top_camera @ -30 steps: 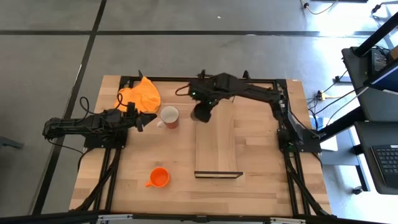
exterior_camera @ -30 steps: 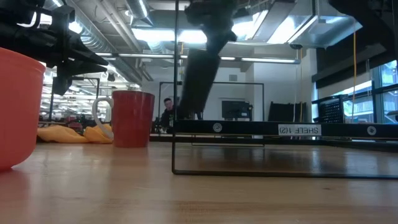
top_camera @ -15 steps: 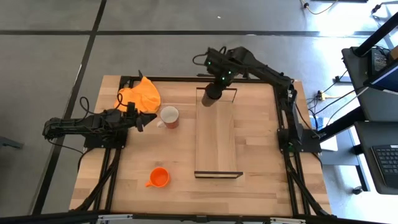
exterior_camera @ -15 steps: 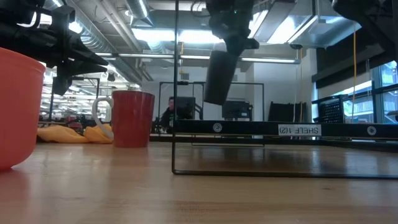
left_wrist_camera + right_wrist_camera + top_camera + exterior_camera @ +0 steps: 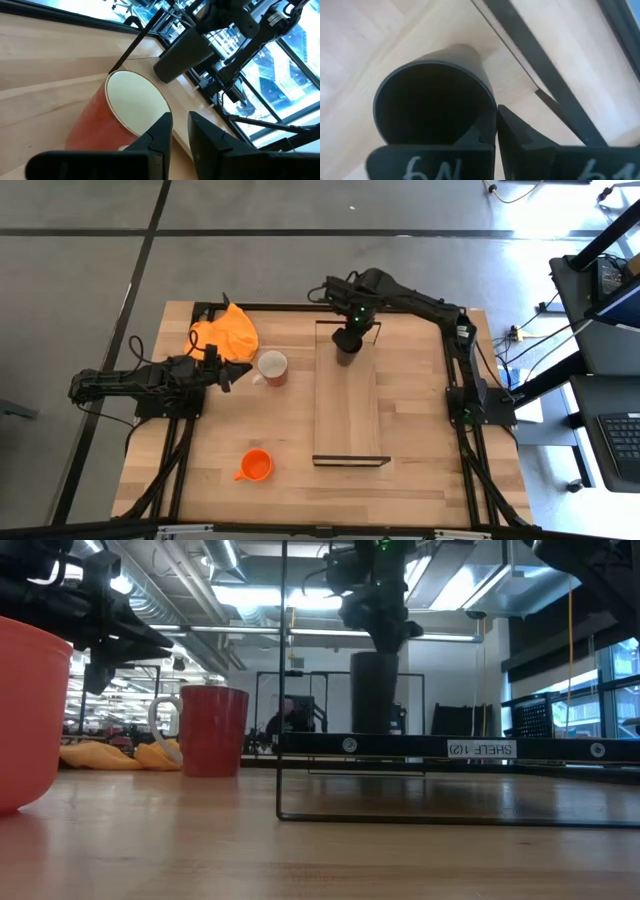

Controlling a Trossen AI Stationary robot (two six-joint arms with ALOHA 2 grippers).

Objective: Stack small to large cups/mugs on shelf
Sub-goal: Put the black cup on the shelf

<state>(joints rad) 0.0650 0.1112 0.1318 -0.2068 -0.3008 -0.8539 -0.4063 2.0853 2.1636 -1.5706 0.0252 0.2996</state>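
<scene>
Holding the black mug [image 5: 347, 340] by its rim, the right gripper [image 5: 350, 327] hangs over the far end of the shelf [image 5: 348, 415]. One finger sits inside the mug and one outside, so the jaws are clamped on the mug's wall. In the low view the black mug [image 5: 374, 692] stands straight up, and its bottom looks to be right at the shelf board; I cannot tell if it touches yet.

So the step in hand is putting the big mug down on the shelf. I think the next move is to let it settle flat, open the jaws, and lift straight up so the mug does not tip.

The red mug [image 5: 272, 367] stands on the table [image 5: 420, 470] beside the shelf. The left gripper [image 5: 228, 373] waits just next to it, jaws nearly together and holding nothing. The small orange mug [image 5: 256, 466] sits well apart, near the front edge. Both mugs are not yet on the shelf.
</scene>
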